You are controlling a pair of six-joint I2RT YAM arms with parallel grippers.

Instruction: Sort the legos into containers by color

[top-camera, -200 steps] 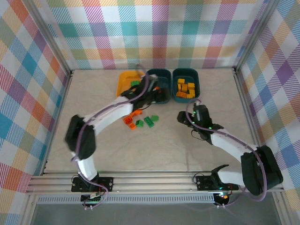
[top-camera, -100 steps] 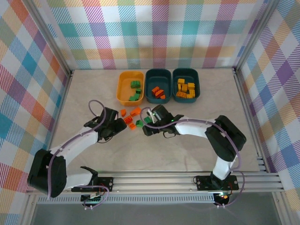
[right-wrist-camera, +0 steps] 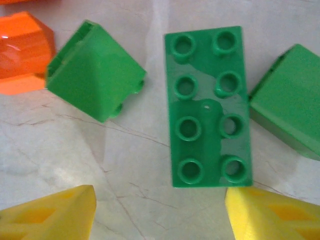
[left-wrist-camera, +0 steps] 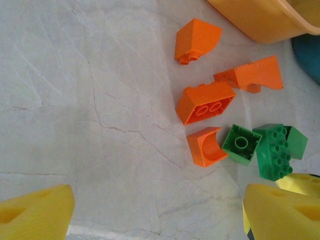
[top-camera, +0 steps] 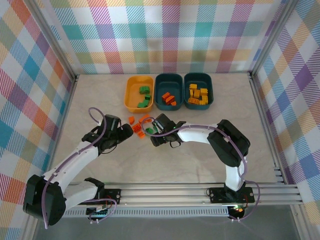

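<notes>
L end effector [left-wrist-camera: 157, 220] hung over the table [left-wrist-camera: 75, 100], fingers wide apart w/ nothing btwn them; loose orange legos [left-wrist-camera: 205, 101] lay just ahead. R end effector [right-wrist-camera: 160, 215] was also apart, unclamped, a green 8-stud brick [right-wrist-camera: 209, 105] flat just beyond its tips. At the back: yellow-orange tub [top-camera: 132, 87] w/ greens, middle teal tub [top-camera: 169, 82] w/ oranges, right teal tub [top-camera: 198, 80] w/ yellows.

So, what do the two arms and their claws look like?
The left arm and right arm have white links, black joints and a lilac cable alongside. The left claw and right claw have blocky yellow fingers.
</notes>
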